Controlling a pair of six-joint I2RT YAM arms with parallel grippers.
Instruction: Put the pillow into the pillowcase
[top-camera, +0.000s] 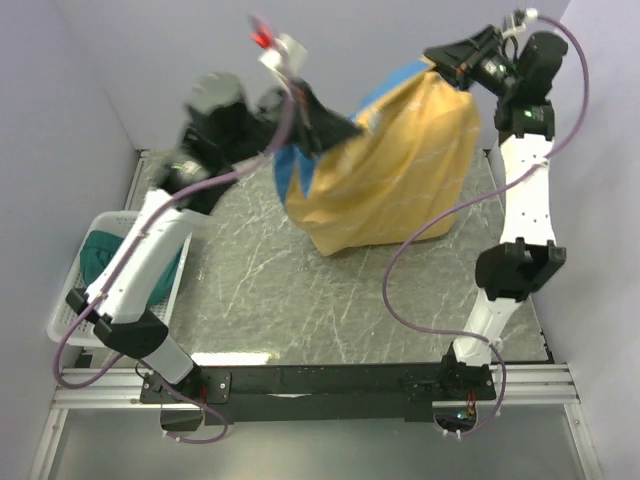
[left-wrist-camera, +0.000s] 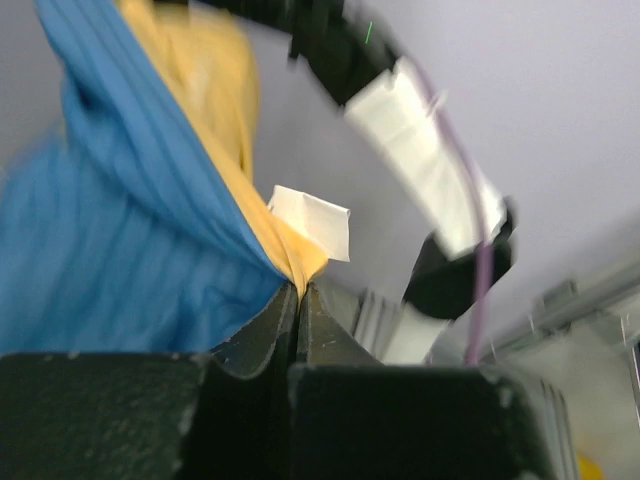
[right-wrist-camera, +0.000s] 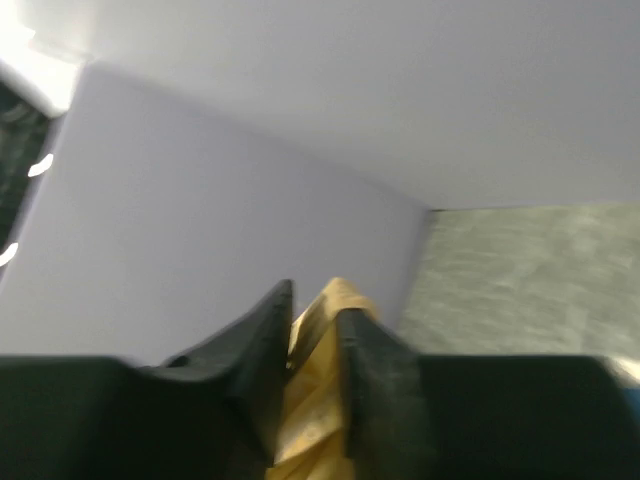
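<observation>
Your arms raised high, left gripper (top-camera: 349, 128) and right gripper (top-camera: 438, 62) each pinched tight on the pillowcase (top-camera: 395, 175).

the pillowcase (top-camera: 390, 170) is mostly mustard yellow, blue along one edge; the table (top-camera: 260, 290) grey with white marble veins; the basket (top-camera: 72, 308) white, the cloth (top-camera: 100, 255) in it dark teal.

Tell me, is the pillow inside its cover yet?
Nearly. The pillowcase bulges full and no pillow shows outside, so it is probably in. The left gripper and right gripper pinch its top, holding it up. Left to do: lay it down and let go.
</observation>
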